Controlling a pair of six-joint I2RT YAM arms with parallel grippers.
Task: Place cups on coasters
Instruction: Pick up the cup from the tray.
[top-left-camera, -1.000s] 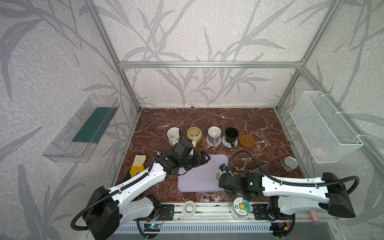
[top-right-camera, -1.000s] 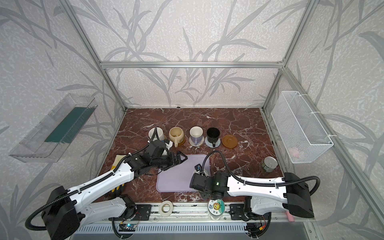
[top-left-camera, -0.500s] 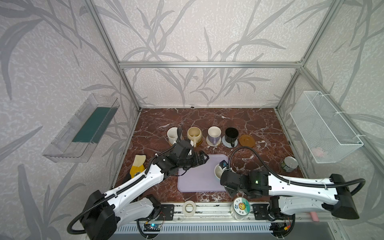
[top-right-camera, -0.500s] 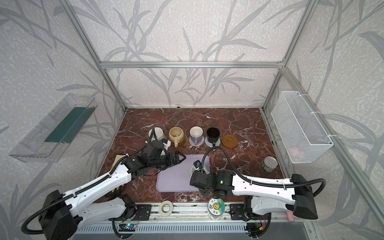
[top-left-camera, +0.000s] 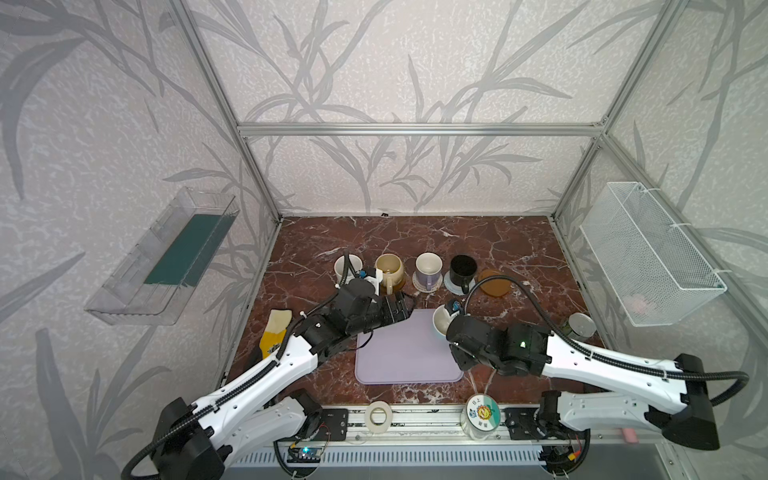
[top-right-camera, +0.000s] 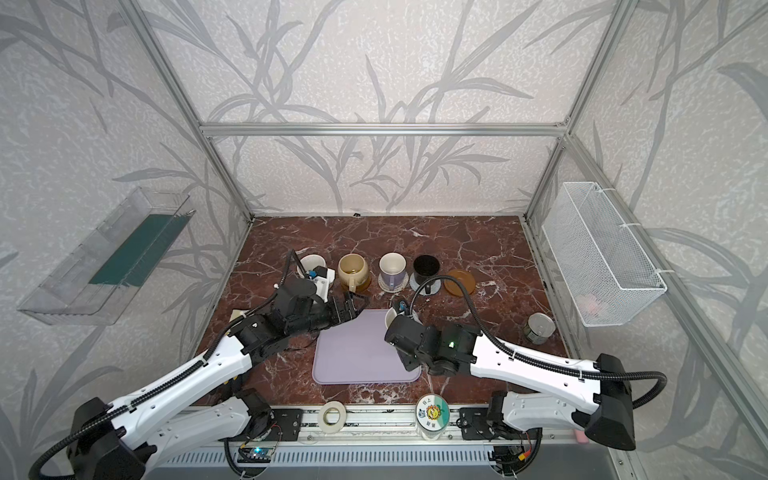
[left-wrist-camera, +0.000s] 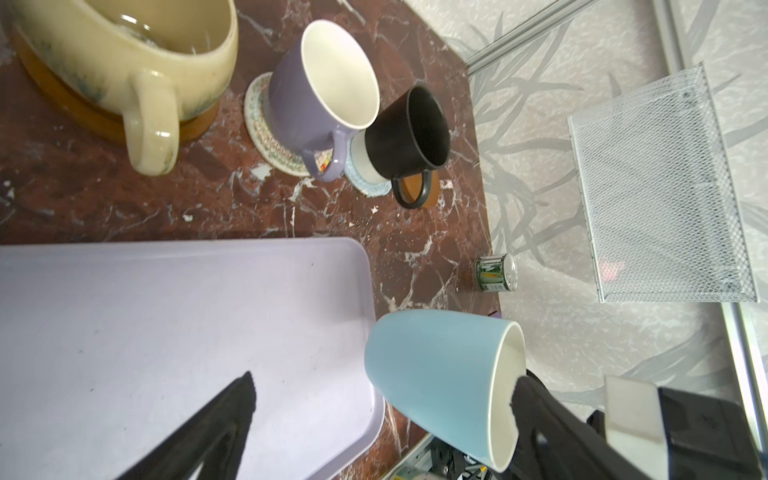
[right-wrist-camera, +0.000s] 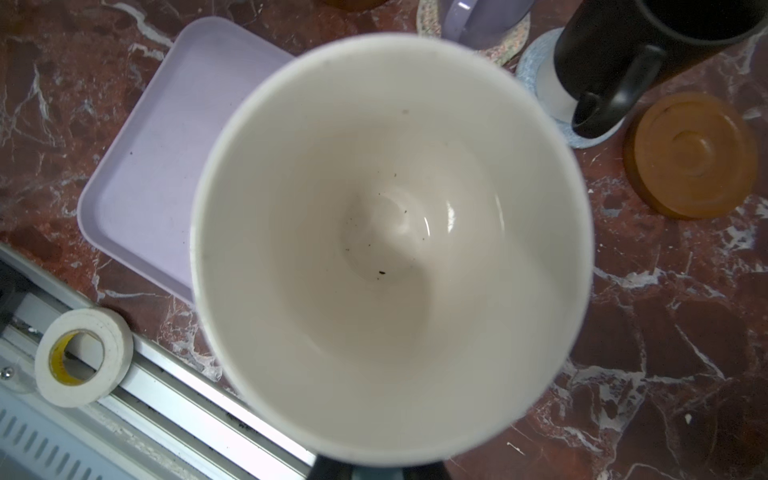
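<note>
Blue cup, pale and glossy outside and cream inside, is in the right gripper. The gripper is clamped on the cup's handle. The cup is over the far right corner of the tray, a smooth lavender rectangle with rounded corners and a low lip. Its base is clear of the tray. A few dark specks lie in the cup's bottom.

Four more cups stand in a row across the red-brown marbled bench, beyond the tray. From the left:

- The white cup has its base hidden by the left arm.
- The beige cup is rounded with a mottled glaze and sits on a brown wooden coaster.
- The lavender cup has a cream inside and sits on a cream woven coaster.
- The matte black cup sits on a grey-blue woven coaster.

Just right of the black cup lies a bare brown coaster, a rimmed disc with turned rings.

The left gripper is spread wide over the tray's far left corner, grasping nothing.

A metal can stands near the right wall. A tape roll lies on the near rail.
</note>
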